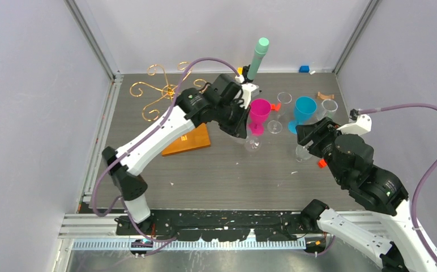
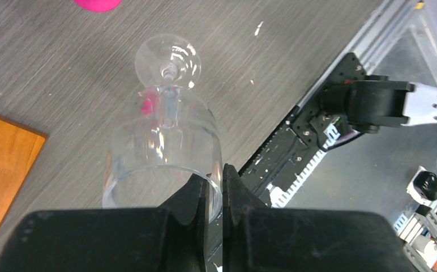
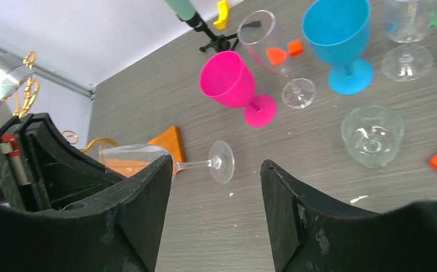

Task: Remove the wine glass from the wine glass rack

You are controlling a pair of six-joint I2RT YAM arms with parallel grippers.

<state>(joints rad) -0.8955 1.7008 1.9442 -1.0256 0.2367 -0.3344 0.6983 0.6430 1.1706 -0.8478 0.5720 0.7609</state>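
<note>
my left gripper (image 2: 219,178) pinches the rim of the clear wine glass (image 2: 162,141), well apart from the gold rack (image 1: 157,90) at back left; the glass hangs steeply, its foot pointing down, high over the table (image 2: 63,68); my right gripper (image 3: 216,167) hangs spread, farther off.

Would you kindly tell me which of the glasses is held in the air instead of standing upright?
The clear wine glass gripped at its rim by the left end effector; the pink goblet and blue goblet stand upright.
</note>
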